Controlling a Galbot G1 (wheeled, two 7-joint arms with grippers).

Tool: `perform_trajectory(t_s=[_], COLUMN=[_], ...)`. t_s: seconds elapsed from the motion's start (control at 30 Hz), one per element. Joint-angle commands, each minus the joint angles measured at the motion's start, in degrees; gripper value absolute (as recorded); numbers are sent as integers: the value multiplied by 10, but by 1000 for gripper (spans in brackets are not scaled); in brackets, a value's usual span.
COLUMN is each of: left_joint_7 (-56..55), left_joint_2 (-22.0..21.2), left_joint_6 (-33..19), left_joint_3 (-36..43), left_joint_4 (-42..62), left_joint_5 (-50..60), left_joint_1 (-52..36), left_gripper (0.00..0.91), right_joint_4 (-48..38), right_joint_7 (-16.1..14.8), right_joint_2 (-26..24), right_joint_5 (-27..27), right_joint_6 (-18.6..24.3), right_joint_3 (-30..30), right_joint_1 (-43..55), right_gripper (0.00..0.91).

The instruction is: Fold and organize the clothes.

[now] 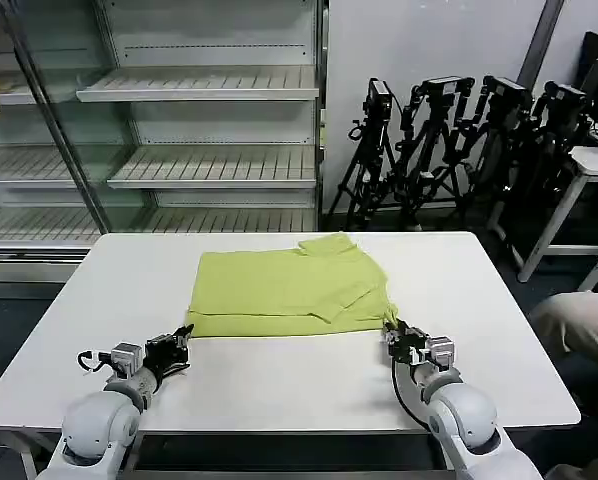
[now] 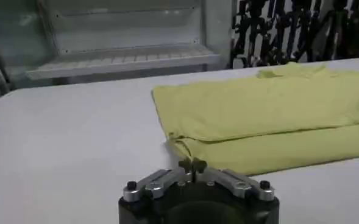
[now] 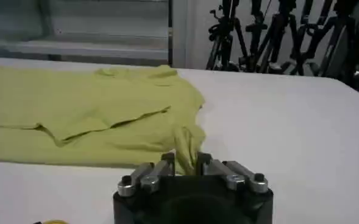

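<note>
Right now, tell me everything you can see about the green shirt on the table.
The lime-green thin fabric T-shirt lies partly folded, flat, mid white table, neckline on the far side, sleeve flaps folded over on top. The right end effector pinches a bunched near corner; the left end effector, fingers together, pinches the opposite near corner.

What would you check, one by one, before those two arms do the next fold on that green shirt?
1. Lime-green thin-fabric T-shirt lies folded flat on the white table, collar reaching its far edge: ok.
2. Right gripper has the shirt's near right corner pinched between its jaws: ok.
3. Left gripper at the near left corner: jaws shut, shirt corner pinched between them: ok.
4. Both grippers level along the shirt's near edge, head view: ok.
5. Sleeve tucked in: a flap lies loosely across the right side: cannot tell.
6. Bare table on the shirt's far side to fold onto: hardly any, not ok.
</note>
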Motion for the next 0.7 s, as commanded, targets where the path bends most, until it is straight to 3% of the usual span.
perform_trajectory(t_s=[0.03,0.5,0.7], left_joint_7=[0,0,8], left_joint_2=[1,-9,-11], left_joint_6=[-1,0,-1], left_joint_3=[-1,-14,-41], left_joint_4=[-2,-84,-134], left_joint_5=[0,0,-1], left_joint_1=[0,88,147], left_gripper=[10,10,10], right_joint_4=[3,172,217], right_joint_7=[-1,2,-7], right_joint_2=[2,-27,-23], right_joint_5=[5,5,-47], right_joint_6=[-3,-2,16], right_joint_3=[-7,71,92], right_joint_1=[-1,-177,-263], right_gripper=[0,0,0])
